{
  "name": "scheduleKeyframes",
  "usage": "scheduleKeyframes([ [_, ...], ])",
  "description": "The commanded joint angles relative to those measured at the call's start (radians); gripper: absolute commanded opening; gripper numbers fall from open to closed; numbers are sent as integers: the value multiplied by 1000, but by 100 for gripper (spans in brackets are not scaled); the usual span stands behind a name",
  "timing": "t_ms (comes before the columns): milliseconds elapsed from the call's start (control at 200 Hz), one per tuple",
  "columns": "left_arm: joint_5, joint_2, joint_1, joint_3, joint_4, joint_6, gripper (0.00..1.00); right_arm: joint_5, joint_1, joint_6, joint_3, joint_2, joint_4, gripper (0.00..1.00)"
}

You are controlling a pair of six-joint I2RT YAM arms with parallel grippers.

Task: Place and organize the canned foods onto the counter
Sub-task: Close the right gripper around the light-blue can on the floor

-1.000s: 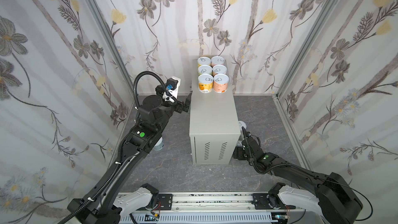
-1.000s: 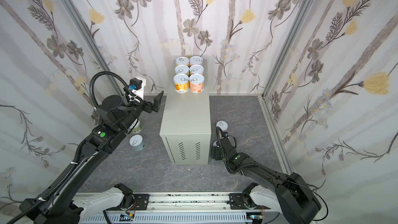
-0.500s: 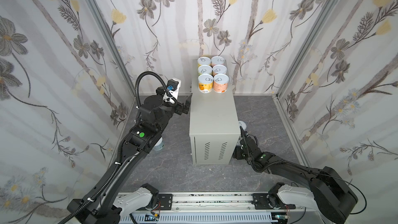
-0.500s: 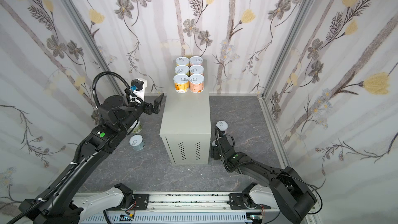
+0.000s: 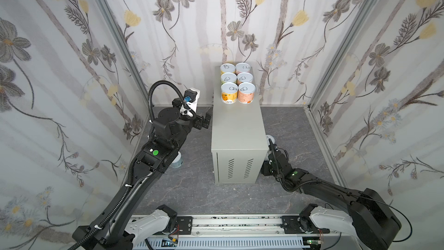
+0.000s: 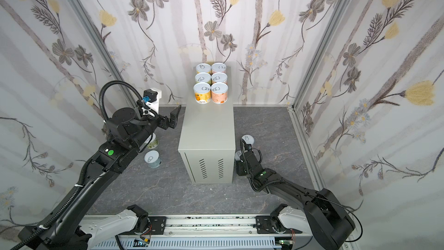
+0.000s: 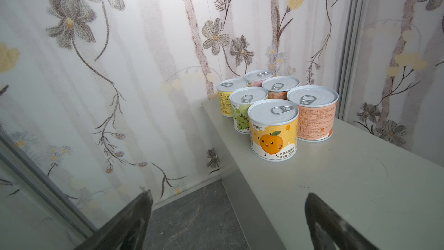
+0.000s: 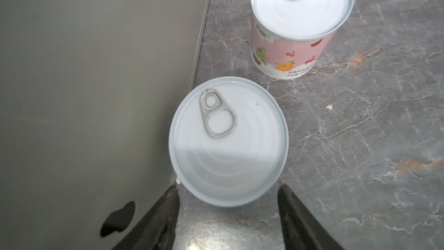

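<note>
Six cans stand in two columns at the back of the counter; the left wrist view shows the front yellow can with an orange fruit on it. My left gripper hangs open and empty at the counter's left top edge. Low on the floor by the counter's right wall, my right gripper is partly open around a silver-lidded can, one finger on each side. A pink can stands just beyond it.
Left of the counter, a light blue can and a green can stand on the dark marbled floor, partly under my left arm. Flowered walls close in the back and both sides. The counter's front half is bare.
The right gripper's jaws have closed in on the can beside the counter. The left arm has held nearly still, its jaws staying wide.
</note>
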Motion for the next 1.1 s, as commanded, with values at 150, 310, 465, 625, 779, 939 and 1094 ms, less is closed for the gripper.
scheduleKeyframes([
  [150,-4,4,2,2,42,25,100,36,0,17,-3,-1,-4,82],
  [310,-7,4,2,-10,45,28,100,36,0,9,11,27,17,94],
  [465,-16,6,2,-11,42,32,100,32,0,0,43,83,42,95],
  [625,-20,10,1,-8,39,36,100,42,0,-10,69,141,66,95],
  [779,-19,24,2,2,32,36,100,36,-6,-19,96,197,94,95],
  [939,-19,32,2,8,29,37,100,31,-12,-29,116,236,105,91],
  [1094,-19,38,2,8,26,37,100,24,-20,-38,116,240,112,85],
])
